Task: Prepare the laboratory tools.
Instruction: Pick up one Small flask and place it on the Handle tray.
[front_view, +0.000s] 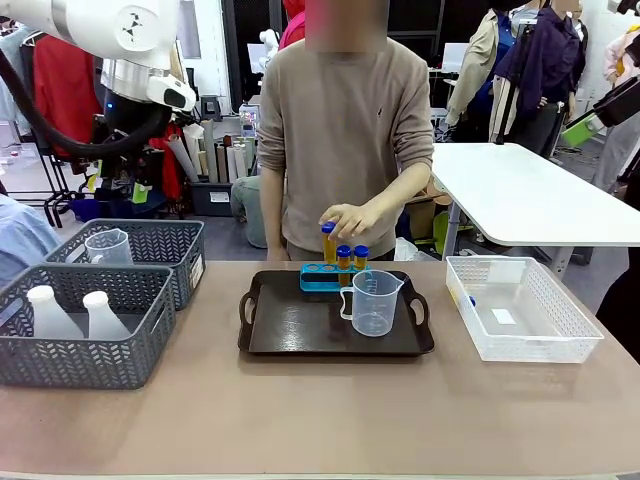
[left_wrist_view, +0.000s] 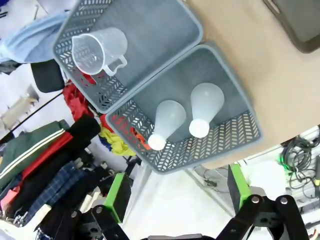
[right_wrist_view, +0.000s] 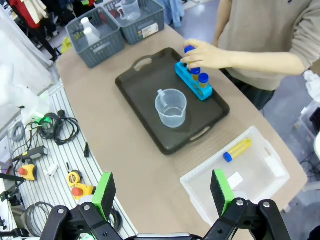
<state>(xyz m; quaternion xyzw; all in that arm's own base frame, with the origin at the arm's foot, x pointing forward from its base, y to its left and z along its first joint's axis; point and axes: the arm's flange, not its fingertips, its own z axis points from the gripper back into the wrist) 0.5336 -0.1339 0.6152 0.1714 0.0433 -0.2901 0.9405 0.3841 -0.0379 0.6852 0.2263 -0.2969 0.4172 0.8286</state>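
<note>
Above the table's left end, the left gripper (left_wrist_view: 177, 200) hangs empty, jaws apart, over two flasks (left_wrist_view: 167, 120) in the near grey basket (left_wrist_view: 227, 136); the right gripper (right_wrist_view: 162, 200), also spread, hovers while a person's hand (front_view: 350, 218) sets a tube (front_view: 328, 245) in the blue rack (front_view: 318, 280). Lifting a flask seems next, basket walls crowding it

Person's hand (front_view: 350, 218) grips a tube (front_view: 328, 243) at the rack (front_view: 318, 278) (beaker (front_view: 374, 303) beside).
</note>
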